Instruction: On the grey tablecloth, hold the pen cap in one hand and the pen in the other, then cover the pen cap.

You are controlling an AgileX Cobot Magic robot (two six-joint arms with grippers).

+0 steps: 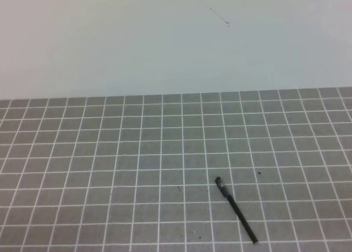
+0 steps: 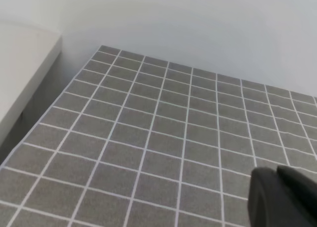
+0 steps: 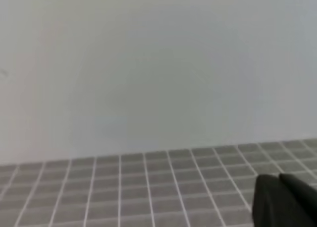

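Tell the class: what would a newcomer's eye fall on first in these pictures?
First, the lone black pen, lying slantwise near the front edge of the grey tablecloth, right of centre. Then the cloth's white grid against the plain pale wall. In each wrist view, a dark gripper part fills the bottom right corner.

It looked like a bare lab test bench: a grey tablecloth [image 1: 110, 169] with white gridlines against a plain white wall [image 1: 137, 37].
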